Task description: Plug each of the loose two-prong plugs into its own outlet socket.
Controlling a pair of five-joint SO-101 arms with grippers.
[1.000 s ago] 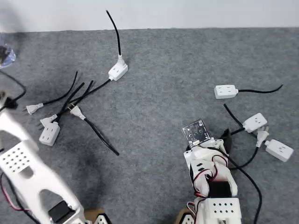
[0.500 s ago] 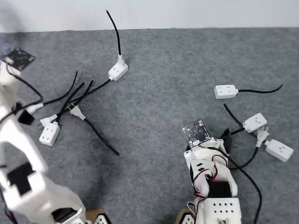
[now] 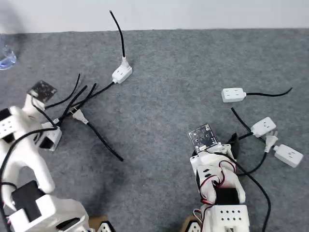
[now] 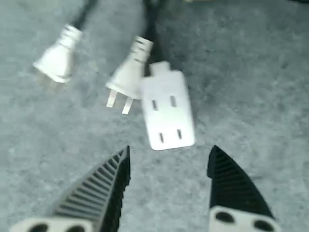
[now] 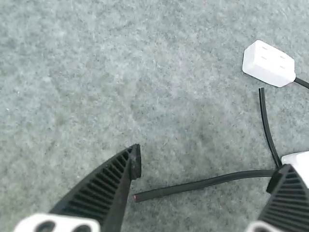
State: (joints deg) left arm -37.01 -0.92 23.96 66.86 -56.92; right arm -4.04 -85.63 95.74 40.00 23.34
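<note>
My left gripper (image 4: 170, 155) is open just above the carpet, its jaws on either side of the near end of a white two-socket outlet block (image 4: 168, 116). A white two-prong plug (image 4: 128, 79) lies against that block's side, and a second plug (image 4: 55, 60) lies farther off. From above, my left arm (image 3: 21, 145) covers part of this block (image 3: 53, 137), with a loose plug (image 3: 79, 116) beside it. My right gripper (image 5: 210, 159) is open over bare carpet. A white outlet (image 5: 268, 63) lies ahead of it and a black cable (image 5: 203, 182) runs between its fingers.
Another outlet (image 3: 121, 73) lies at the back centre-left with black cables fanning towards the left arm. On the right lie three outlets (image 3: 232, 94), (image 3: 263, 126), (image 3: 288, 155) and a loose plug (image 3: 271, 140). The right arm (image 3: 217, 179) sits at the front.
My left arm swung from the far left edge down and over to the left cluster of plugs, and now stands above the outlet block. The right arm has not moved.
</note>
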